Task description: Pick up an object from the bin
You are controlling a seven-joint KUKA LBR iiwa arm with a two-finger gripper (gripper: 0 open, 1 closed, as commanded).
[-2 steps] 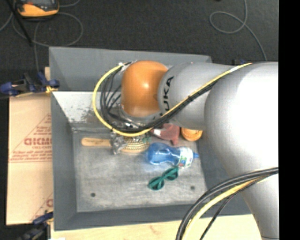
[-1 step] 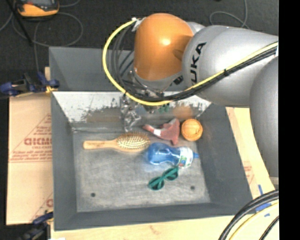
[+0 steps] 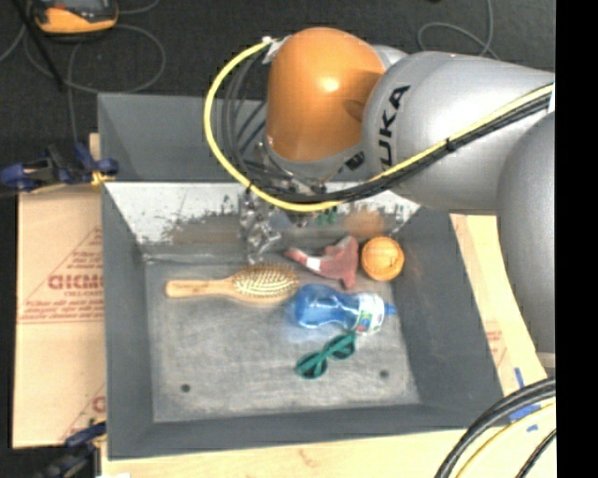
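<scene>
Ground: dark, near-black surface [image 3: 159, 65] along the top
Cables: thin cables [image 3: 486, 28] trailing loosely across it
Corner: orange-and-black device [image 3: 75, 13], top left

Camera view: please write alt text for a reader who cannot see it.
The gripper hangs at the back of a grey bin, near a wooden hairbrush. An orange ball, a blue bottle and green sunglasses lie to its right.

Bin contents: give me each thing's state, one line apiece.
Wooden hairbrush: lying flat, bristles up, handle pointing left.
Blue bottle: lying on its side.
Green sunglasses: lying flat, in front of the bottle.
Pink plunger: tipped on its side.
Orange ball: resting beside the plunger.
Tool: low, just behind the hairbrush's head.
</scene>
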